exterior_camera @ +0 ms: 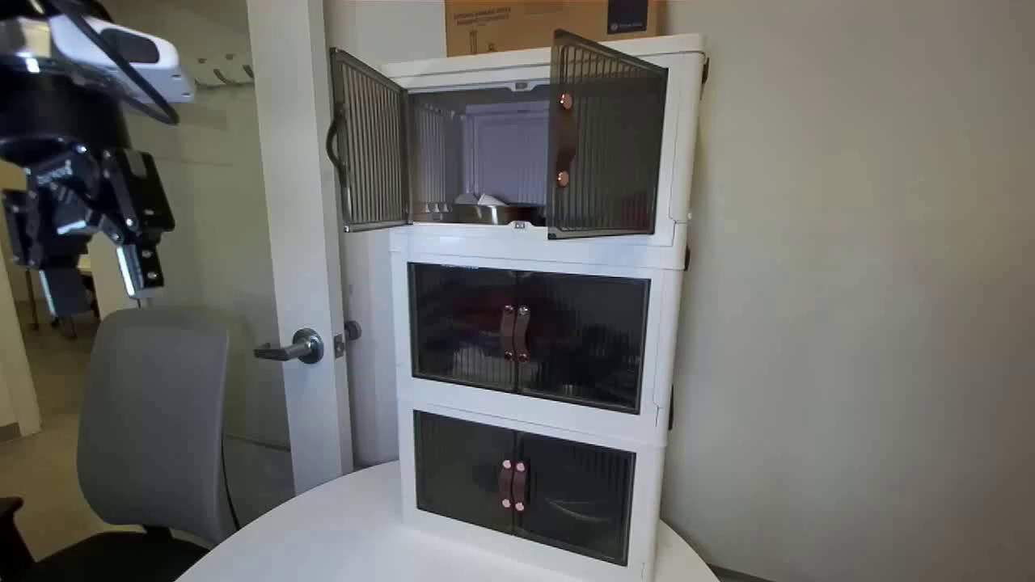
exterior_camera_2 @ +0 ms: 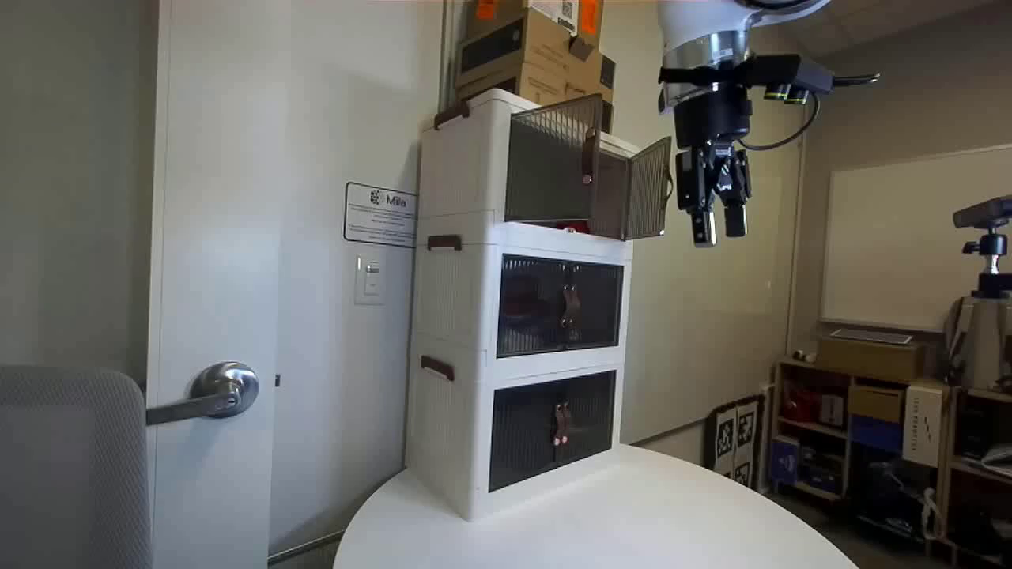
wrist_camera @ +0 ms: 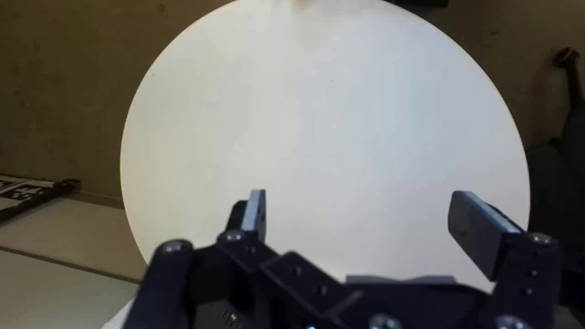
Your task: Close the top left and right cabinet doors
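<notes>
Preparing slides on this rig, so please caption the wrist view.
Wrist view: the open gripper hangs above a round white table.

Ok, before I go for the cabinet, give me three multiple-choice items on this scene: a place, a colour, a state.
1. Where does the cabinet stand? A floor; B round table; C shelf.
2. What colour is the chair back? A grey; B red; C yellow.
3. How are the top left door and top right door? A both shut; B only one open; C both open.

1 B: it sits on that table in both exterior views.
2 A: it shows grey in both those views.
3 C: both jut out from the cabinet's front.
</notes>
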### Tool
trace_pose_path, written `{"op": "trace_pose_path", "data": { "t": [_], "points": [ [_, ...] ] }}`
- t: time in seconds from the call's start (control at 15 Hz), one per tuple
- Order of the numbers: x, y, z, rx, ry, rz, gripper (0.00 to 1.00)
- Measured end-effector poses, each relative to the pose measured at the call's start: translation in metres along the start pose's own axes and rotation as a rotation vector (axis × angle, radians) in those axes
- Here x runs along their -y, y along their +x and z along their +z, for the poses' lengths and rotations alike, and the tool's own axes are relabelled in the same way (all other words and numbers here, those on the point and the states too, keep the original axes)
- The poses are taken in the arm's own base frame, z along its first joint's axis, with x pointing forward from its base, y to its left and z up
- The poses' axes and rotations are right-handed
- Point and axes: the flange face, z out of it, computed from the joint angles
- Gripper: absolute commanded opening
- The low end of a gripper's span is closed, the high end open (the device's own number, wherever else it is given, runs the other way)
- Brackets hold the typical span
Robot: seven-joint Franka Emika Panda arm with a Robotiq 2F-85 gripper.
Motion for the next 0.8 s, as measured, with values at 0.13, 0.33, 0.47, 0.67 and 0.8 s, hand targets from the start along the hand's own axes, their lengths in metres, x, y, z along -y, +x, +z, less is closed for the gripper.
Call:
{"op": "trace_pose_path", "data": {
  "t": [0.13,0.33,0.47,0.67,0.8],
  "points": [
    [0.000,0.000,0.000,0.000,0.000,0.000,1.00],
    [0.000,0.000,0.000,0.000,0.000,0.000,1.00],
    [0.000,0.000,0.000,0.000,0.001,-0.001,1.00],
    [-0.001,0.006,-0.005,-0.052,0.005,-0.003,1.00],
    [-0.004,0.016,-0.013,-0.136,-0.019,0.001,1.00]
  ]
}}
